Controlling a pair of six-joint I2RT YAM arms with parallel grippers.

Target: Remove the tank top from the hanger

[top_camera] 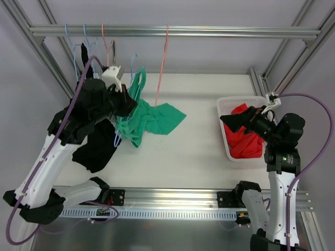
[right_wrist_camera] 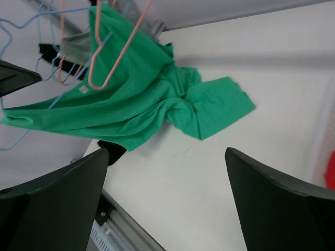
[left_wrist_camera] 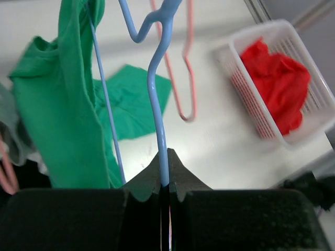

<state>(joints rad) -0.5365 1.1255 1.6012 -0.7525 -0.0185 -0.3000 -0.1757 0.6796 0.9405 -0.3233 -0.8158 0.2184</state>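
The left gripper is pinching the wire of the blue hanger, its fingers pressed together on the wire. It is working well to the left of the white basket. The right gripper is hovering over the basket's near-left part with its jaws spread wide and nothing between them.

The table is carrying the basket near its right edge. The overhead rail is running across above and behind the basket. The green tank top is sitting left of the basket, well apart from it. Its upper part is draping from the blue hanger, while its lower part is lying crumpled on the table, the end nearest the basket. A black garment is hanging farther from the basket than the tank top, partly hidden by the left arm.

A red cloth is lying bunched inside the basket. A bare pink hanger is dangling from the rail between the tank top's raised part and the basket, just beside the green fabric.
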